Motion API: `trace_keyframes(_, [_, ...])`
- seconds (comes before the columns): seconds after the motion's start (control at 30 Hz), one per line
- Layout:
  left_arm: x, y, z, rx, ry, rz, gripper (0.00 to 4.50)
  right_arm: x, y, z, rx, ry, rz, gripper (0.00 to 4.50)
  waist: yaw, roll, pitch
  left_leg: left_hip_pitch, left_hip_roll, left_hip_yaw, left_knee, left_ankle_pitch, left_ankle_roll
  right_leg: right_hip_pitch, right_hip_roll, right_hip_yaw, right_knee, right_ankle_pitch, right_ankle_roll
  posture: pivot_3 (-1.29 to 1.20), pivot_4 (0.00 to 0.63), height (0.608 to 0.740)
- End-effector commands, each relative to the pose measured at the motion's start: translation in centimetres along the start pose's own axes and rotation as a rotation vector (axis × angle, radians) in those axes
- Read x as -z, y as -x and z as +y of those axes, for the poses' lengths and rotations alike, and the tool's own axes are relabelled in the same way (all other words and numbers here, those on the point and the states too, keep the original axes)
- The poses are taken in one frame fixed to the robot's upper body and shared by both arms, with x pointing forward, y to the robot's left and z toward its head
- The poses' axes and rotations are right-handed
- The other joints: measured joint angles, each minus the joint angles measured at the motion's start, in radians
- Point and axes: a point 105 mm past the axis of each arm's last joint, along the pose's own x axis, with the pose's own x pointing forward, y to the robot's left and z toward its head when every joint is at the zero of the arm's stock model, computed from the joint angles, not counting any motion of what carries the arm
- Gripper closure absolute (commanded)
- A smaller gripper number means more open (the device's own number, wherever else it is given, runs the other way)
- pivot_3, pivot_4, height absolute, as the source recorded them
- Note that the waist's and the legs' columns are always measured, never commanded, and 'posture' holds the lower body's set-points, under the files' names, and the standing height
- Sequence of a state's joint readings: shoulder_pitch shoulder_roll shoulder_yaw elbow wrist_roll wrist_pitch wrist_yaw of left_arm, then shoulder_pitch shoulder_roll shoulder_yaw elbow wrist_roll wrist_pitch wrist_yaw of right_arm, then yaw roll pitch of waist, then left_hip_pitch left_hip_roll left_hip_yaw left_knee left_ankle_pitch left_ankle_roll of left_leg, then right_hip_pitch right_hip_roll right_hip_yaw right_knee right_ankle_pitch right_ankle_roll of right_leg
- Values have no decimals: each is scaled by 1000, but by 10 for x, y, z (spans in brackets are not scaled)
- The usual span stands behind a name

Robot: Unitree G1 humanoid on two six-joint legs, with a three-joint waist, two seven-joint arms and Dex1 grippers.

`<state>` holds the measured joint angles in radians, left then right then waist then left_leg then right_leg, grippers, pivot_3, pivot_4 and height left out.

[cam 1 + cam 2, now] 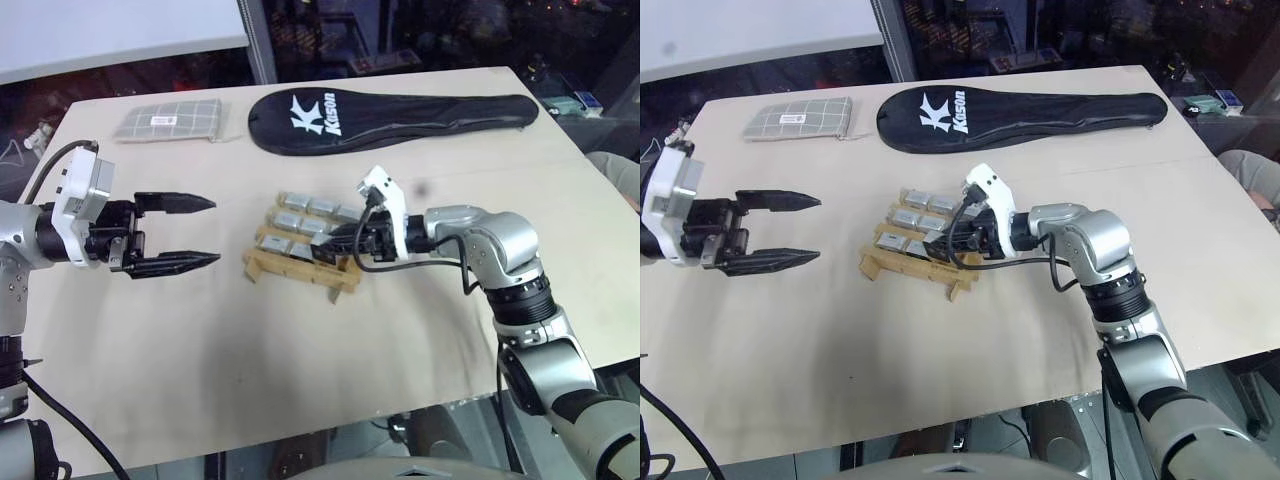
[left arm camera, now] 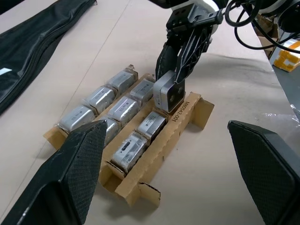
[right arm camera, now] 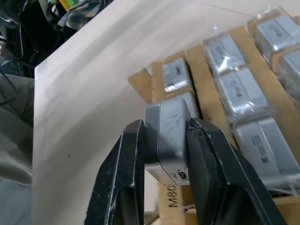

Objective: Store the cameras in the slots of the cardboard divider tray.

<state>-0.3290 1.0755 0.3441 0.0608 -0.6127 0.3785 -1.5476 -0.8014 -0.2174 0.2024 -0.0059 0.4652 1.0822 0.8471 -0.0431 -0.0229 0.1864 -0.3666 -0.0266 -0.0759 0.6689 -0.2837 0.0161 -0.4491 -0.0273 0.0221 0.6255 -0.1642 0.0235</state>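
The cardboard divider tray [image 1: 262, 266] lies mid-table with several silver-grey cameras [image 1: 308, 207] lying wrapped in its slots. My right gripper [image 1: 333, 249] is shut on one more camera [image 2: 168, 95], black face outward, held on end over the end slot of the tray's front row [image 2: 187, 116]. Whether it touches the cardboard I cannot tell. The right wrist view shows both fingers [image 3: 208, 154] clamping that camera [image 3: 171, 129]. My left gripper [image 1: 215, 232] hovers open to the left of the tray, pointing at it, with nothing between its fingers.
A long black racket cover [image 1: 390, 115] lies across the back of the table. A flat grey gridded packet [image 1: 167, 120] sits at the back left. Bare tabletop [image 1: 300, 360] stretches from the tray to the near edge.
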Motion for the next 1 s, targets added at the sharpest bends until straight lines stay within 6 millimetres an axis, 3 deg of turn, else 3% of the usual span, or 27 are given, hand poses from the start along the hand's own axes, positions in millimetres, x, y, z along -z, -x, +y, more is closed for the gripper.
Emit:
trace_keyframes(0.03, [-12,7,-1,-15,-42,4,216,-7,1,2,-14,56,-10,3698,0,0,0,0,0,0,0,0,0,0,0,0,0,0,0,0,150,740])
trace_keyframes(0.6, [-11,6,-1,-17,-37,6,216,9,-3,-3,2,144,35,3698,0,0,0,0,0,0,0,0,0,0,0,0,0,0,0,0,150,740])
trace_keyframes(0.63, [-11,6,-1,-18,-37,6,216,9,-2,-3,-5,151,34,2720,0,0,0,0,0,0,0,0,0,0,0,0,0,0,0,0,150,740])
trace_keyframes(0.7, [-10,5,-1,-18,-36,5,216,8,1,-1,-15,161,30,1976,0,0,0,0,0,0,0,0,0,0,0,0,0,0,0,0,150,740])
trace_keyframes(0.77, [-9,7,-2,-30,-31,11,216,-10,11,13,-70,138,-62,1068,1,0,0,0,0,0,0,0,0,0,0,0,0,0,0,0,150,740])
trace_keyframes(0.87, [-6,11,-5,-52,-17,20,216,-22,34,29,-121,128,-161,1068,1,0,0,-1,0,-2,0,0,0,-1,0,0,0,0,0,0,150,740])
trace_keyframes(1.0, [0,13,-20,-78,41,-17,216,-8,68,37,-82,162,-218,1068,4,0,0,-2,0,-6,-1,0,0,-1,-3,-1,-2,0,0,0,150,740])
